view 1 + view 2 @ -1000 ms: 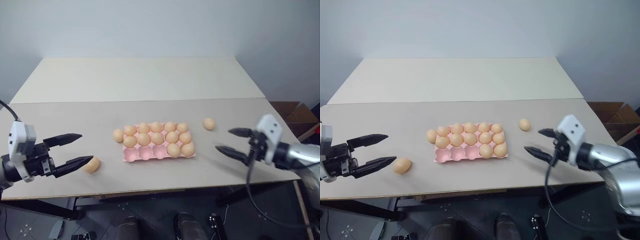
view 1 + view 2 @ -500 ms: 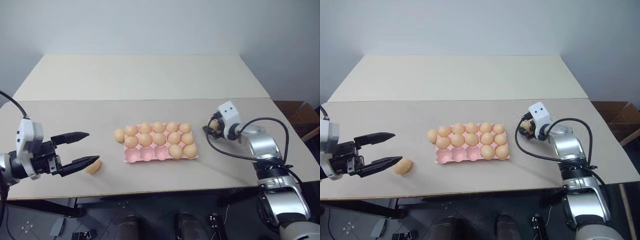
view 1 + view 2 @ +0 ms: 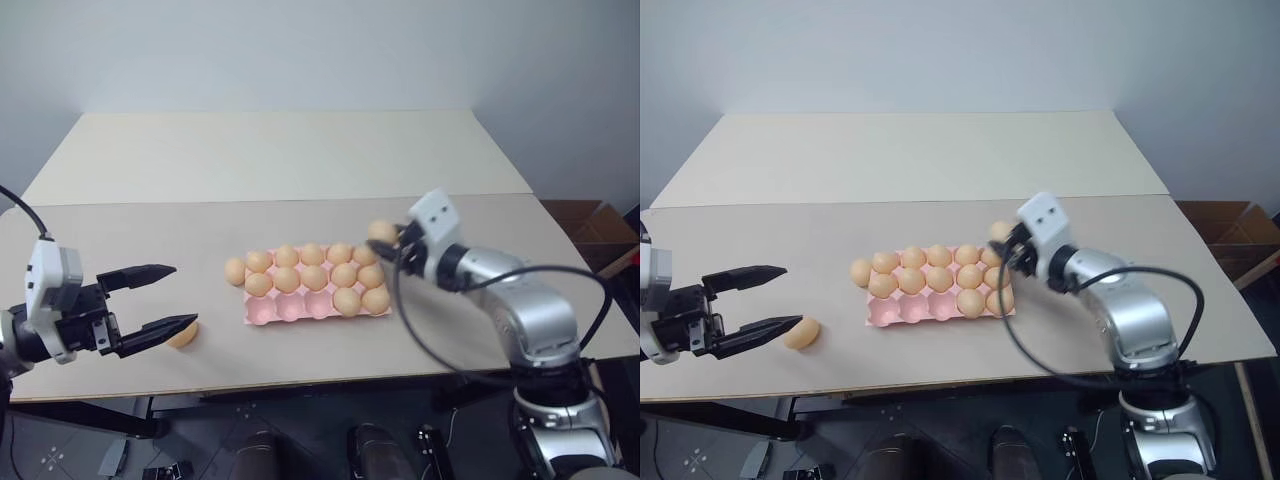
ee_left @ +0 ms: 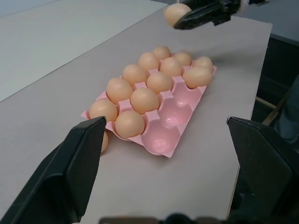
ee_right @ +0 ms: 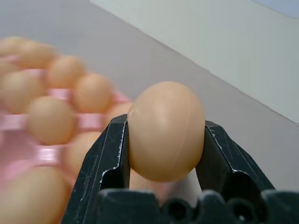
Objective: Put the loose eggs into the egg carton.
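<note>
Left eye view: pink carton [image 3: 262, 313] sits mid-table with twelve eggs in its cups; far and middle rows look full, near row has two eggs at the right end and three empty cups [image 3: 290, 306] at the left. Right gripper [image 3: 392, 242] is clamped on an egg [image 3: 381, 232], carried in the air just above the carton's far right corner; the right wrist view shows that egg pinched between both black fingers [image 5: 108, 163], clear of the carton. Left gripper [image 3: 162, 297] hangs over the near left of the table with jaws spread wide and nothing in them. A loose egg [image 3: 182, 334] lies on the table at the tip of its near finger; whether it touches the finger is hard to tell. Another loose egg [image 3: 235, 271] rests on the table against the carton's far left corner, outside the cups. Progress judged: mostly done, twelve of fifteen seated. Left to do: place the held egg, then the two table eggs, which would match the three open cups. Next move likely needs the right gripper to cross over the seated eggs to the near left cups without knocking them.
</note>
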Controlling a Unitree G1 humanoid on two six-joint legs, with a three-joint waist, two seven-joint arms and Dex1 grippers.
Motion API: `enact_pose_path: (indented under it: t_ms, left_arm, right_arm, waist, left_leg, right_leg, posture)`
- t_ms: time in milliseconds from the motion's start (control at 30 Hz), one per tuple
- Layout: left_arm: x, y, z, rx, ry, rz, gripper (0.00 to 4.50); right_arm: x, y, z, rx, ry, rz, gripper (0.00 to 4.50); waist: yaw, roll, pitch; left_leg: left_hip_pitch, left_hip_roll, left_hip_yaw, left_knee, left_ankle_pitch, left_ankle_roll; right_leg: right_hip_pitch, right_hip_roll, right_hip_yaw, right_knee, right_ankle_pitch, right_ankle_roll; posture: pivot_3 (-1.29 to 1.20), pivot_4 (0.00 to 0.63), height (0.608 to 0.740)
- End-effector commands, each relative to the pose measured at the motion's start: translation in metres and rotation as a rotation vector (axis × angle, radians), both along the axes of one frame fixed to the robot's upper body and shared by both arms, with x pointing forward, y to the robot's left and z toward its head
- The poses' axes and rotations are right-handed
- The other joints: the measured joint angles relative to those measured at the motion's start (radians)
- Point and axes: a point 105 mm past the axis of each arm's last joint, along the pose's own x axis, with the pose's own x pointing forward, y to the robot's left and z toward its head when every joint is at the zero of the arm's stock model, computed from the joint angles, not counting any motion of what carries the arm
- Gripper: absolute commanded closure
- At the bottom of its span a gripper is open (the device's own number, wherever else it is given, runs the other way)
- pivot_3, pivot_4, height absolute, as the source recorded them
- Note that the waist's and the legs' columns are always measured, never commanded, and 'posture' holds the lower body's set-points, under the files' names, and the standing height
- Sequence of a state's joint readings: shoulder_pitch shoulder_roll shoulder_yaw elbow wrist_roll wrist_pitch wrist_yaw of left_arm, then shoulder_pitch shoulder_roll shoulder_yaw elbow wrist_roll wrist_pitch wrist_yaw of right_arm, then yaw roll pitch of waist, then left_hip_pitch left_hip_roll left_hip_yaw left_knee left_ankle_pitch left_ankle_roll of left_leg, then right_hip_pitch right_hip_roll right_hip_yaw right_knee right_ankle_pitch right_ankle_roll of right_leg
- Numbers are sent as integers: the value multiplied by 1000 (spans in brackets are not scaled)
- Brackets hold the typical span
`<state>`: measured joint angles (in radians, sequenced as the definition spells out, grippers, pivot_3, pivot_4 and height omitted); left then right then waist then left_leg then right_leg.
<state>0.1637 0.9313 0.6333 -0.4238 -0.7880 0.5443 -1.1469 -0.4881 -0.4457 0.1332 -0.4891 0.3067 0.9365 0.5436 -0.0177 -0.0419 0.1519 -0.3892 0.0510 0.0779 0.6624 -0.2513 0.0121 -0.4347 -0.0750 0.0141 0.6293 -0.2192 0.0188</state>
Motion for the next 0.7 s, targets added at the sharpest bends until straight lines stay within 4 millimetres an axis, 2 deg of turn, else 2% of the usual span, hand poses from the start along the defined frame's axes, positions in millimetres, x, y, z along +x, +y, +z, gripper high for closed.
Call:
enact_pose_path:
  t_ms: [33, 167, 267, 433, 533, 633, 700]
  left_arm:
    - [-2, -6, 8, 6, -37, -28, 0]
    - [0, -7, 9, 7, -40, -31, 0]
    - [-1, -7, 10, 10, -42, -32, 0]
    - [-2, -6, 11, 12, -41, -32, 0]
    - [-3, -7, 9, 16, -33, -37, 0]
    - [-3, 0, 9, 11, -31, -2, 0]
    - [-5, 4, 8, 12, -22, 14, 0]
  right_arm:
    - [-21, 28, -5, -12, 14, 101, 2609]
    - [-21, 42, -27, -48, 91, 103, 2609]
    - [-17, 43, -29, -69, 94, 87, 1788]
    - [-19, 33, -4, -26, 42, 93, 35]
    - [-23, 17, 18, 1, -15, 98, 35]
    - [-27, -16, 34, 12, -65, 91, 35]
    - [-29, -36, 36, 3, -66, 83, 35]
  waist:
    - [1, 0, 0]
    - [4, 0, 0]
    - [5, -1, 0]
    - [4, -1, 0]
    - [5, -1, 0]
    - [7, -1, 0]
    - [8, -1, 0]
  left_leg:
    - [0, 0, 0, 0, 0, 0]
    - [0, -1, 0, 0, 2, -2]
    - [0, -1, 0, 0, 2, -2]
    - [-1, -1, 0, 0, 2, -2]
    - [-1, -1, 0, 0, 2, -2]
    - [-1, -1, 0, 0, 2, -2]
    - [-1, -1, 0, 0, 2, -2]
  right_leg:
    - [0, 0, 0, 0, 0, 0]
    - [0, -1, 0, 0, 0, 0]
    - [0, -1, 0, 0, 0, -1]
    - [0, 0, 0, 0, 0, -1]
    - [0, 0, 0, 0, 0, 0]
    - [0, -1, -1, -1, 0, 0]
    - [1, -1, -1, -3, 0, 0]
  posture:
    - [0, 150, 740]
    - [0, 150, 740]
    - [0, 150, 740]
    - [0, 150, 740]
    - [0, 150, 740]
    - [0, 150, 740]
    - [0, 150, 740]
